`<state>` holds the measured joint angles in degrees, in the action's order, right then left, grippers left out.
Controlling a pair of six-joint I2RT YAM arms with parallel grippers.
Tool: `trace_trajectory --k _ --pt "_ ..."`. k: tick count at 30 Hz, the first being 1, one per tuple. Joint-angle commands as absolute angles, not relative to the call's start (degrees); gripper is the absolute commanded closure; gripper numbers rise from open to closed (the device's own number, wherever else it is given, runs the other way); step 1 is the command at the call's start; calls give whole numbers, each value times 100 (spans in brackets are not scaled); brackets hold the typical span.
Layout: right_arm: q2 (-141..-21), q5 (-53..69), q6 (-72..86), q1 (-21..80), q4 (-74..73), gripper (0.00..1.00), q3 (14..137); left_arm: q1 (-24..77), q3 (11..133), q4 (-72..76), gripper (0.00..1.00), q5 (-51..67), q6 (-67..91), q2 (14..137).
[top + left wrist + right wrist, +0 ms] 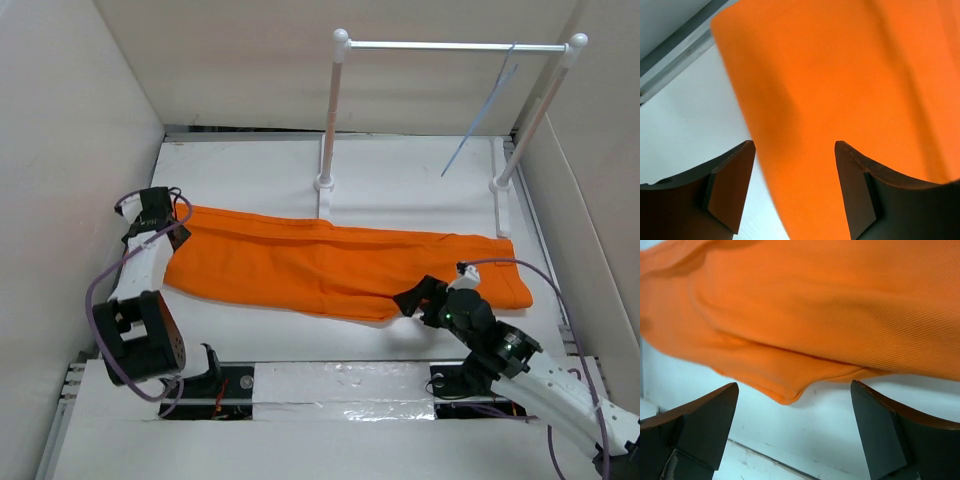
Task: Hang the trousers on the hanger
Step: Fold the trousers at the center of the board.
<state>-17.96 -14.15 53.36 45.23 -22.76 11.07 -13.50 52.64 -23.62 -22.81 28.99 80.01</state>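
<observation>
The orange trousers (330, 265) lie flat across the table, running left to right. The pale wire hanger (478, 125) hangs from the white rod at the back right, far from both grippers. My left gripper (168, 218) is open over the left end of the trousers; in the left wrist view (795, 150) the cloth edge (840, 75) runs between its fingers (730, 180). My right gripper (412, 299) is open at the trousers' near edge; in the right wrist view (795, 390) a folded corner of cloth (787, 395) lies just ahead of the fingers (875, 425).
A white rack of two posts and a rod (455, 45) stands at the back right, its feet on the table behind the trousers. White walls (70, 150) close in the left, back and right sides. A taped strip (340, 385) runs along the near edge.
</observation>
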Motion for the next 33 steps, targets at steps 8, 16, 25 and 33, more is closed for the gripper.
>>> trace_trajectory --k 8,16,25,33 --pt "-2020 -3348 5722 3913 -3674 22 2179 1395 5651 -1302 78 -994 3497 6697" --pt "-3268 -2701 4881 2156 -2710 80 2189 3943 5248 60 100 -774 3709 7355" --pt "-6199 -660 3833 827 -237 72 2458 4702 4274 912 98 -1494 3717 7164" --pt "-8154 -81 3358 721 296 72 3814 4755 3525 1239 86 -1582 3806 6820"
